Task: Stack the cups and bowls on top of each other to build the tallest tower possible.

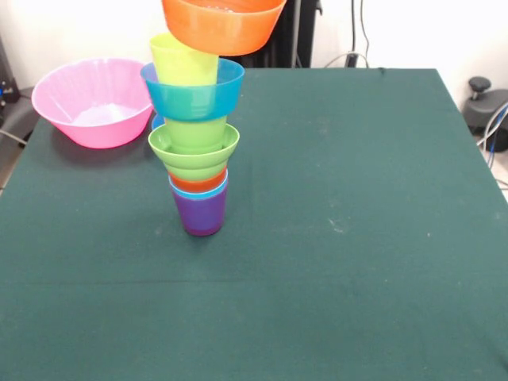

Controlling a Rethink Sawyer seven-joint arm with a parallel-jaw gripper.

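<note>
Spread wide and dark green: the bench [341, 238], bare over its right half. Parked near the far left corner, upright and well apart from the stack: the large translucent pink bowl [94, 101]. Stood left of centre, nearer the far edge than the near one: the tower [198, 151], with the purple cup [200, 213] as base, light blue and orange rims just above it, then the ridged green bowl [194, 149], a blue bowl [193, 94] and a yellow-green cup [184, 63] upright in it. Hung at the top edge over that cup, seemingly just apart from it: the orange bowl [224, 24]. No end effector in view, but the orange bowl must be gripped. Probably the step in hand: seating the orange bowl on top. Best done by centring over the top cup, lowering straight, releasing only once settled, no sideways push; upper stack standing straight, but could topple.
</note>
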